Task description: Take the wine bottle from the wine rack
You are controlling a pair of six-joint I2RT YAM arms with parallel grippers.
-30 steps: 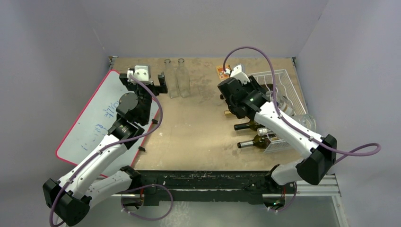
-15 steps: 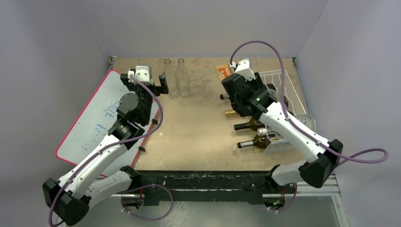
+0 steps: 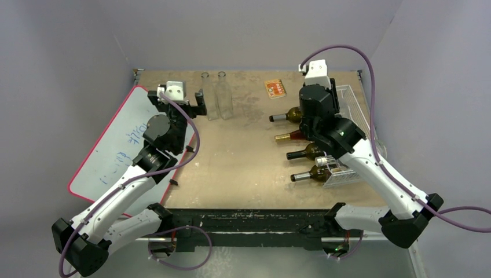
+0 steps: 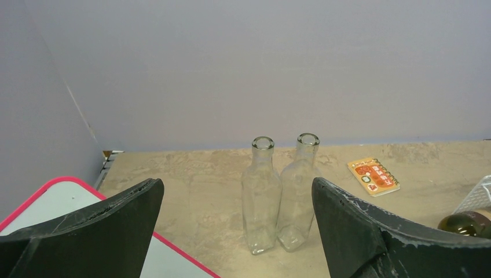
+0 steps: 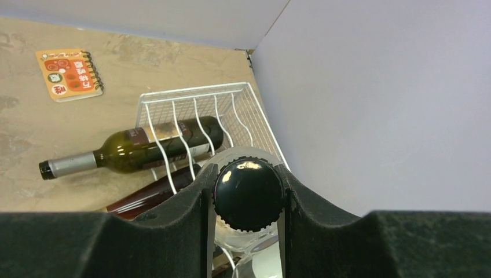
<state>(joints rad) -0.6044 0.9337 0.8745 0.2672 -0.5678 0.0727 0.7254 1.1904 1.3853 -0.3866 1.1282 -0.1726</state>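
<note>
White arms [image 3: 370, 168], black joints [image 3: 156, 127], purple cables [image 3: 341, 47]

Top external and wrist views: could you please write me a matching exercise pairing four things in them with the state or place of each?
Column one:
1. left gripper
2. right gripper
3. two clear glass bottles
4. orange notebook

Column two:
A. lies flat on the table near its far edge
B. shut on the black-capped bottle
C. open, holding nothing
D. stand upright, side by side

Pairs: 1-C, 2-B, 3-D, 4-A.
</note>
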